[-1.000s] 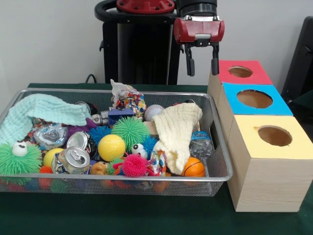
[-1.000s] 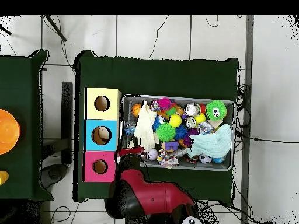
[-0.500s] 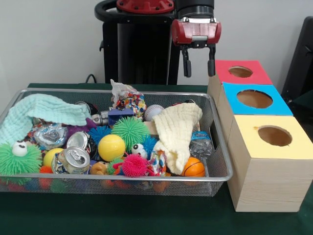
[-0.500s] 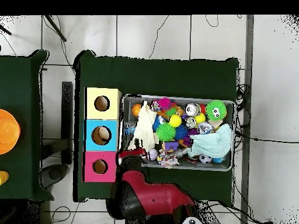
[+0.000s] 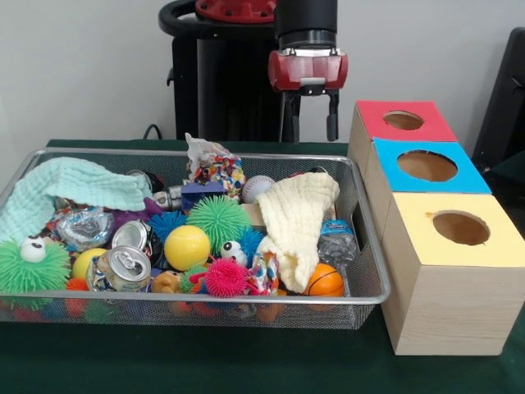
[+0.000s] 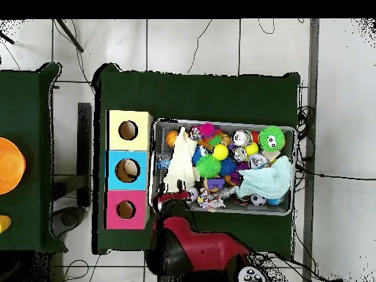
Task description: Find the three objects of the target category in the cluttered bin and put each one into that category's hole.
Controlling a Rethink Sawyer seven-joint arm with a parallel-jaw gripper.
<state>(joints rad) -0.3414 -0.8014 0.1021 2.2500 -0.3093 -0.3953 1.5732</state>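
Observation:
The silver wire-mesh bin (image 5: 373, 289) (image 6: 156, 125) is full of toys, cans and cloths. The hole (image 5: 404, 120) (image 6: 125, 210) is in the red-topped box at the far end of the row of three boxes. My gripper (image 5: 312, 116) is open and empty, high above the bin's far right corner, to the left of the red box. In the overhead view the red arm (image 6: 176, 224) covers the gripper at the bin's edge nearest the robot. A cream knitted cloth (image 5: 299, 215) (image 6: 179, 159) and a teal cloth (image 5: 72, 187) (image 6: 266, 181) lie over other things.
The blue-topped box (image 5: 426, 167) and the yellow-topped box (image 5: 459, 230) stand in line with the red one, right of the bin. Spiky balls (image 5: 217, 220), a yellow ball (image 5: 187, 247), crushed cans (image 5: 123, 267) and a baseball (image 5: 256, 188) fill the bin.
My gripper has moved left in the front view, away from the red box and toward the bin's far right corner. It stays open and empty.

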